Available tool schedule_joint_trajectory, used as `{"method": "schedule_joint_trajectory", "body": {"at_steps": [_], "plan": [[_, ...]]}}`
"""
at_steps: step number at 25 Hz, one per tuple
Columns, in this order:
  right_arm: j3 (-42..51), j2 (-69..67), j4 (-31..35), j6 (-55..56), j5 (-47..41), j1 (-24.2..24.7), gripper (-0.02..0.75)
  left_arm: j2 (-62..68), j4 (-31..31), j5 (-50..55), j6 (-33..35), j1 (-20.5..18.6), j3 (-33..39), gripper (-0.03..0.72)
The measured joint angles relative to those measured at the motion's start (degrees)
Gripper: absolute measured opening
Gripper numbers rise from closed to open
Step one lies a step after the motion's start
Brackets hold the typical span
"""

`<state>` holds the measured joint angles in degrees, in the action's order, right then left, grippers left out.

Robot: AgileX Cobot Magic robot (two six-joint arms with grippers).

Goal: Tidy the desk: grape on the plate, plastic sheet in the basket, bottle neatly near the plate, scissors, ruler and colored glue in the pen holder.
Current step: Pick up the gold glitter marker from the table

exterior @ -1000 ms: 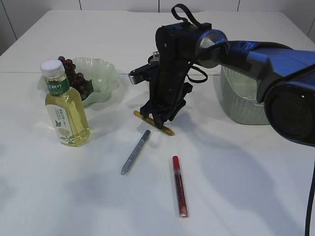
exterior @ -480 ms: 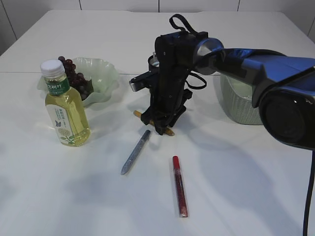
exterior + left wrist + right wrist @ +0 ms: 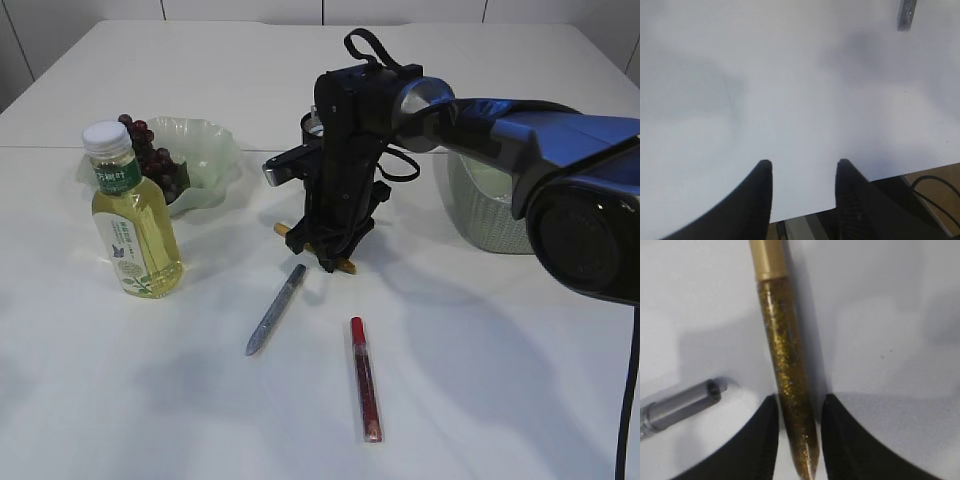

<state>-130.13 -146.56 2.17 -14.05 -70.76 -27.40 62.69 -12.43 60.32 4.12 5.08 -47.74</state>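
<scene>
My right gripper (image 3: pixel 322 255) is down at the table, its open jaws standing close on either side of the gold glitter glue (image 3: pixel 785 355); the left finger touches it, with a thin gap on the right. Only the ends of that gold glue (image 3: pixel 344 266) poke out from under the gripper in the exterior view. A silver glue (image 3: pixel 275 310) and a red glue (image 3: pixel 366 380) lie nearer the front. The bottle (image 3: pixel 133 215) stands upright beside the green plate (image 3: pixel 205 160), where the grape (image 3: pixel 152 160) lies. My left gripper (image 3: pixel 802 162) is open above bare table. Scissors, ruler and plastic sheet are out of view.
The green basket (image 3: pixel 490 200) stands at the right, partly behind my right arm. The silver glue's end (image 3: pixel 680 407) lies just left of the right fingers. The table's front edge (image 3: pixel 880 172) runs right beneath the left gripper.
My right gripper has come down from above the gold glue to the table, and its jaws have narrowed around the glue. The left gripper and the other things have not moved.
</scene>
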Motion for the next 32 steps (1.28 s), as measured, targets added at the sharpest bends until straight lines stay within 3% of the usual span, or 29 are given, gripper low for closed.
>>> {"method": "schedule_joint_trajectory", "body": {"at_steps": [5,12,32], "plan": [[0.0,0.0,0.0,0.0,0.0,0.0,0.24,0.0,0.0,0.0,0.0,0.0,0.0,0.308],[0.0,0.0,0.1,0.2,0.0,0.0,0.102,0.0,0.0,0.0,0.0,0.0,0.0,0.308],[0.4,9.3,3.6,7.1,-0.1,0.0,0.092,0.0,0.0,0.0,0.0,0.0,0.0,0.308]]}}
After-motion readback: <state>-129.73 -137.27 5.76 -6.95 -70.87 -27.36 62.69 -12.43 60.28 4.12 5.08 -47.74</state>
